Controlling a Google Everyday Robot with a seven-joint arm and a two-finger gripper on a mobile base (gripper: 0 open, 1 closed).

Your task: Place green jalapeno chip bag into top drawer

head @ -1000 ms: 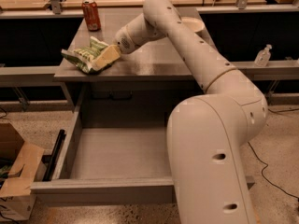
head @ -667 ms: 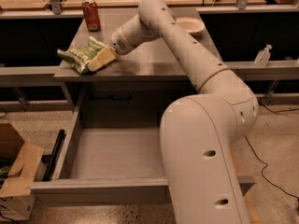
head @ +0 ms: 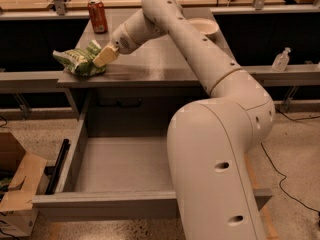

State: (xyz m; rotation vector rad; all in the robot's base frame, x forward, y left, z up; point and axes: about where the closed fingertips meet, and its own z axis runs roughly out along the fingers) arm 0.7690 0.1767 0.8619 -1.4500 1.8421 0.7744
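The green jalapeno chip bag is at the left front corner of the grey table, reaching past the table's left edge. My gripper is at the bag's right side and is closing on it, its pale fingers pressed into the crinkled foil. The top drawer is pulled wide open below the table, its flat grey bottom bare. My large white arm covers the drawer's right part.
A red soda can stands at the table's back left. A pale bowl sits at the back right. A cardboard box stands on the floor left of the drawer. A clear bottle stands on a ledge at right.
My gripper has moved left along the table's front with the chip bag, and the bag now hangs over the table's left edge.
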